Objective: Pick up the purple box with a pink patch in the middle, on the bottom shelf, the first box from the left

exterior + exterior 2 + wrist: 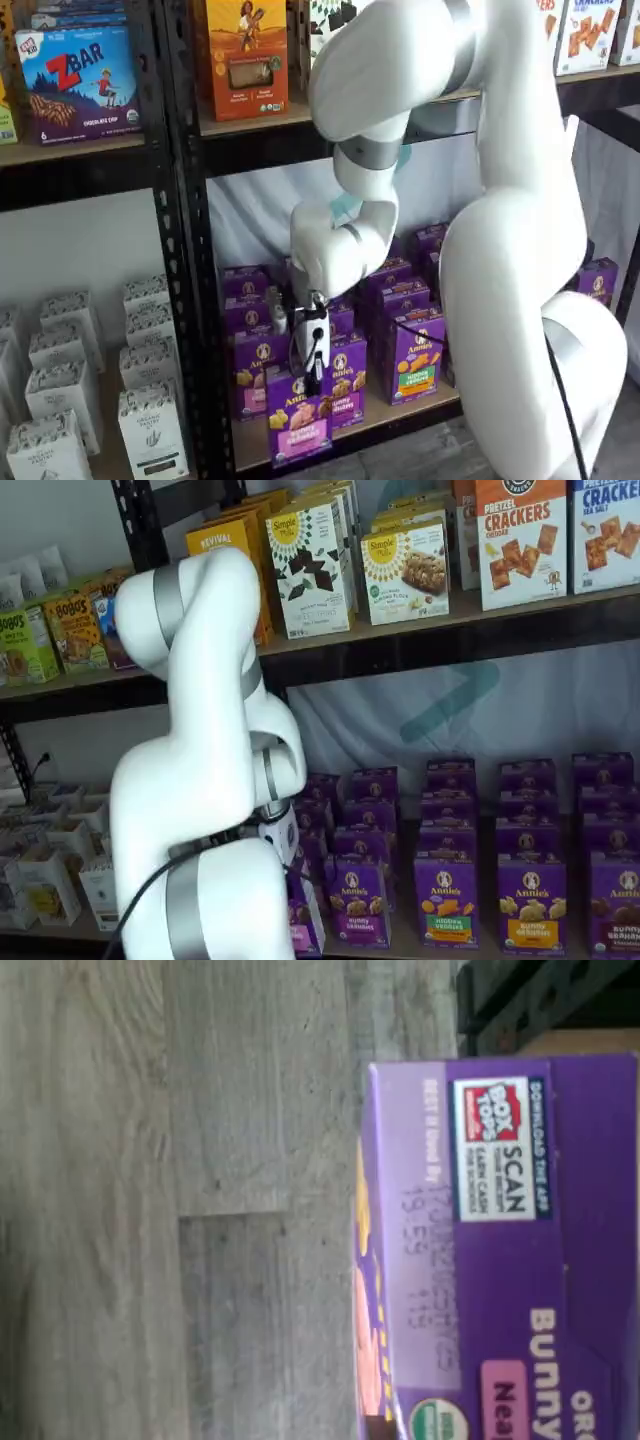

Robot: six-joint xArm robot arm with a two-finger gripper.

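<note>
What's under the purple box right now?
The wrist view shows grey wood-look floor below the purple box, not shelf board. The gripper is shut on it, forward of the bottom shelf. The box's underside is hidden.

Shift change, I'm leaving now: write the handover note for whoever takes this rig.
Gripper: shut on the purple box, fingers down on its top.
Purple box: upright, at the front edge of the bottom shelf, forward of the other purple cartons; the wrist view shows its top over the floor.
Done: box gripped and drawn forward.
Left: lift it clear of the shelf.
</note>
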